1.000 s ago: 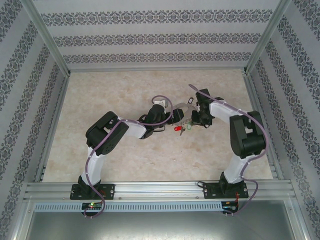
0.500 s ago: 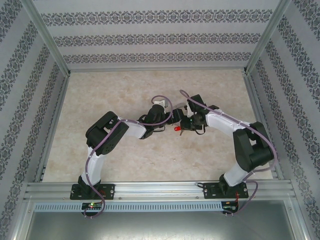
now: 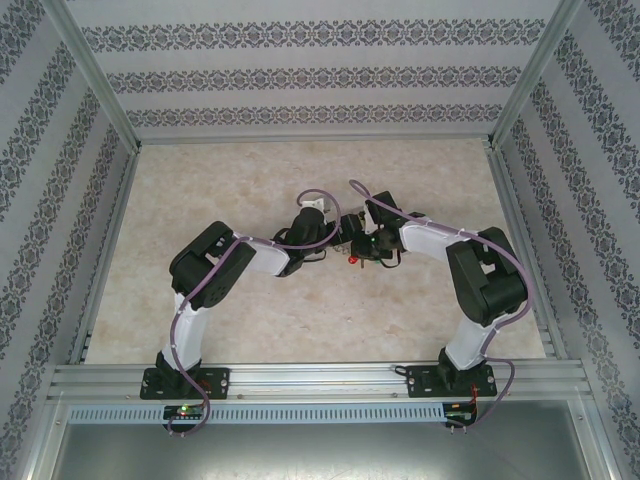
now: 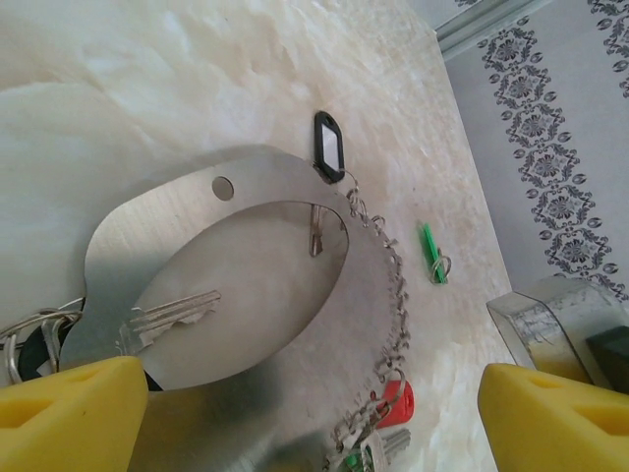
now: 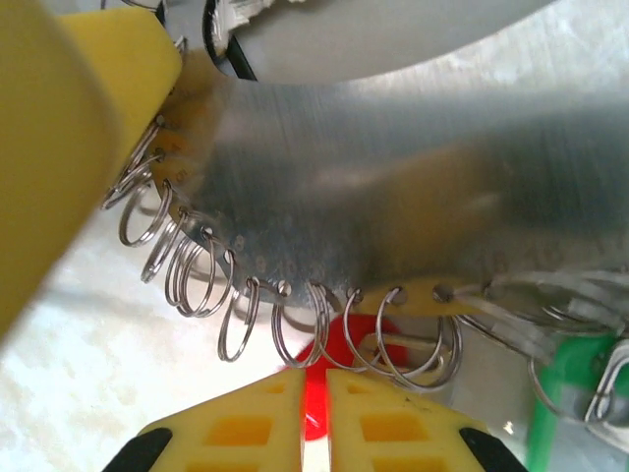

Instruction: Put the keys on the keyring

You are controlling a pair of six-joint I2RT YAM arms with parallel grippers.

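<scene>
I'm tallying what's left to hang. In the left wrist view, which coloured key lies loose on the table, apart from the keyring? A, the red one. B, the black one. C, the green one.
C: the green key lies alone on the table, clear of the keyring, while the red key and the black piece sit at its ringed edge.

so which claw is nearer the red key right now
Right. The right claw is nearly shut, just above the head of the red key. The left claw stands open astride the keyring, neither finger touching that key.
</scene>
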